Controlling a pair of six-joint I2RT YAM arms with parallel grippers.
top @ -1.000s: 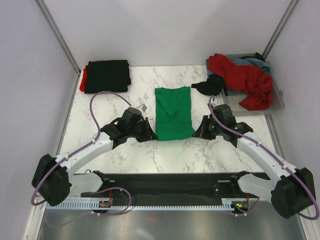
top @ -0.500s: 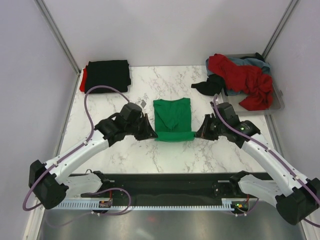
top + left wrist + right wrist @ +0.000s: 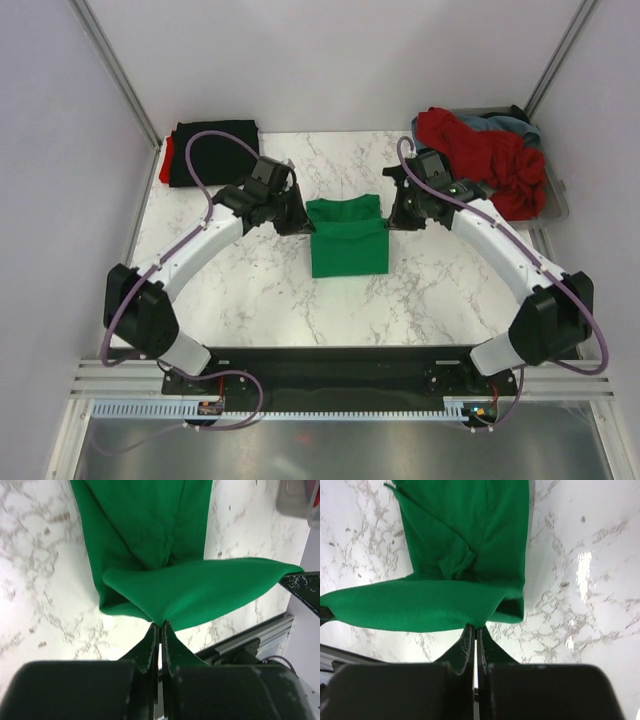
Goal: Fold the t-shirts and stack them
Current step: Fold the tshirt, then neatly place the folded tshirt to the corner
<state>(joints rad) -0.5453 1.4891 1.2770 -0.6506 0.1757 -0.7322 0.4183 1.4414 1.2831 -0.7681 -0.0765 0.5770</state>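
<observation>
Marble table point(image 3: 250, 290) carries the green t-shirt point(image 3: 348, 250) at its centre. Its hem is pinched tight at one corner by the left gripper point(image 3: 302, 222) and at the other by the right gripper point(image 3: 393, 217), raised over the far half. This looks like the halving fold. Next, the hem should be laid flat and square, then released.

A white marble-veined table point(image 3: 260, 290) stands between plain pale lilac walls point(image 3: 330, 60) with grey corner posts point(image 3: 113, 65).

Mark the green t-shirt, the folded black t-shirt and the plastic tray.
green t-shirt point(image 3: 348, 255): top external view, its flat near half.
black t-shirt point(image 3: 215, 165): top external view, middle of folded top.
plastic tray point(image 3: 557, 203): top external view, right rim.
</observation>
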